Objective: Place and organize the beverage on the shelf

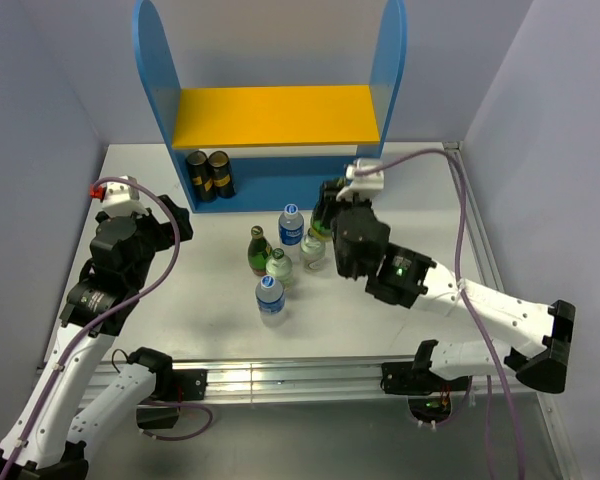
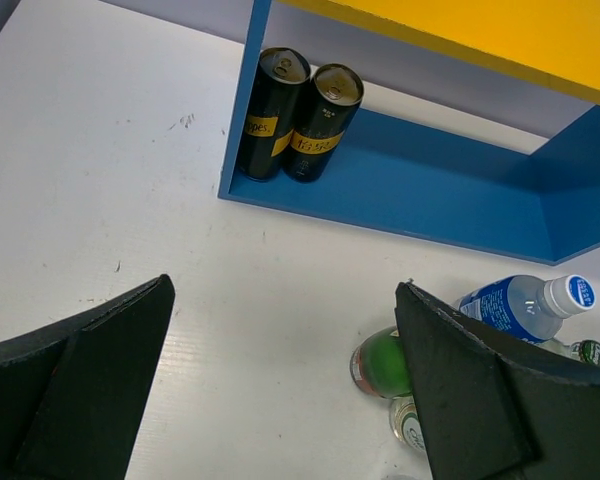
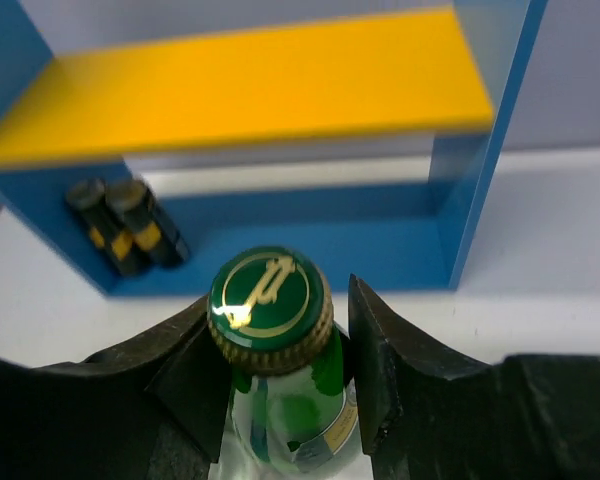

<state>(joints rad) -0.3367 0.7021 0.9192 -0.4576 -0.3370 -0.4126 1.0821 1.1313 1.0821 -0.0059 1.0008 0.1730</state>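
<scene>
Right wrist cam: right gripper squeezes green bottle at neck (looks glass, prob. slippy, could break); left gripper wide open, empty.

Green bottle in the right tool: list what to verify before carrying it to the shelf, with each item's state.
1. Grip: right tool shut on green bottle below its cap: ok.
2. Lift: green bottle off the table: cannot tell.
3. Target: yellow upper board bare: ok.
4. Alternative: lower level free right of the two cans: ok.
5. Neighbour: short clear bottle apart from the right tool: cannot tell, it stands close.
6. Other arm: left tool open, away from the bottles: ok.
</scene>
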